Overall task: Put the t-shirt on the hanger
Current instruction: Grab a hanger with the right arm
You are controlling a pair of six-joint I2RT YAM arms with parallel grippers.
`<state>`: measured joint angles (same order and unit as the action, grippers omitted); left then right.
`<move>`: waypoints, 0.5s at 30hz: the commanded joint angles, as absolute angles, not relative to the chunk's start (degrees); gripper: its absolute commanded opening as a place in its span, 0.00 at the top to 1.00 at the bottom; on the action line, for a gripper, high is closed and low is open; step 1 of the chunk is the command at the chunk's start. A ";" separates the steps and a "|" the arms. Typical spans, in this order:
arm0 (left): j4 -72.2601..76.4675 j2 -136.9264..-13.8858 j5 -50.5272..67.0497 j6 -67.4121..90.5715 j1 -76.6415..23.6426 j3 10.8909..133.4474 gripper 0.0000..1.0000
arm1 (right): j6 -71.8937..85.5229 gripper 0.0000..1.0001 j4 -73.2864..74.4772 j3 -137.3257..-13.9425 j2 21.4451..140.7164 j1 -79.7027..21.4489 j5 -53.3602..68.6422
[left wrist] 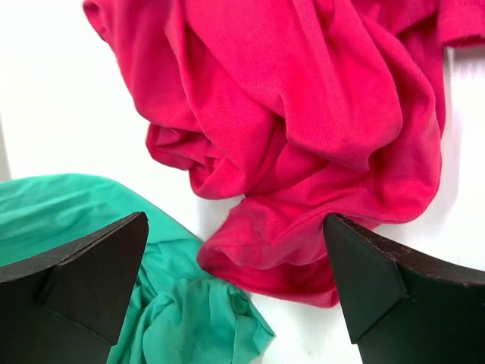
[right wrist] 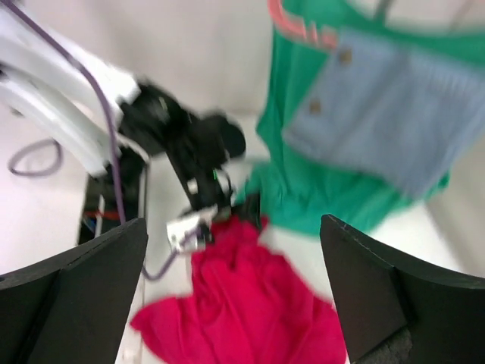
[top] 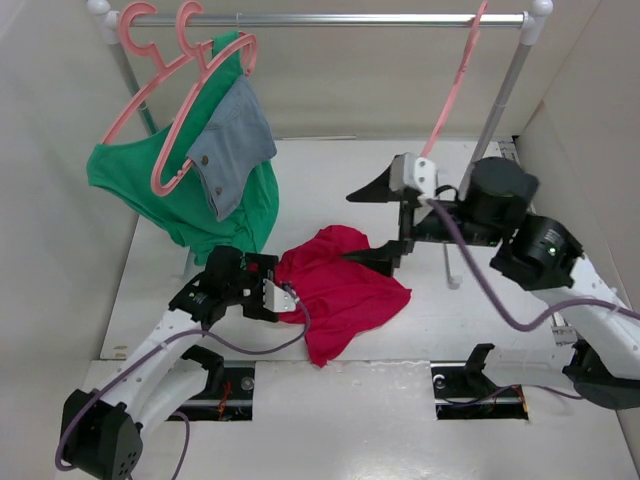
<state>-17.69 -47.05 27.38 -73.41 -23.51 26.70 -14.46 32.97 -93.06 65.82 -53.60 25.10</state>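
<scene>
The crimson t-shirt [top: 345,285] lies crumpled on the table. It fills the left wrist view [left wrist: 303,114] and shows blurred in the right wrist view [right wrist: 250,311]. My left gripper [top: 272,290] is open and low at the shirt's left edge, with a fold of the shirt between its spread fingers [left wrist: 235,265]. My right gripper [top: 372,225] is open and empty, raised over the shirt's far right part [right wrist: 235,288]. An empty pink hanger [top: 455,90] hangs edge-on from the rail at the right, just behind the right gripper.
A metal rail [top: 330,18] spans the back on two posts. At its left, two pink hangers [top: 165,90] carry a green garment [top: 200,200] and a grey-blue denim piece [top: 232,140]. The green cloth [left wrist: 76,220] reaches the table beside the left gripper.
</scene>
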 commanded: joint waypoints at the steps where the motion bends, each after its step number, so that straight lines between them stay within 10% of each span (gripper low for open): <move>1: -13.19 -44.13 30.50 -72.16 -23.38 24.18 0.00 | -15.64 0.00 31.74 -100.18 65.92 -53.70 34.26; 15: -7.21 -52.03 28.92 -61.00 -23.99 27.16 0.00 | -0.97 0.00 20.39 -102.74 63.01 -53.70 -51.93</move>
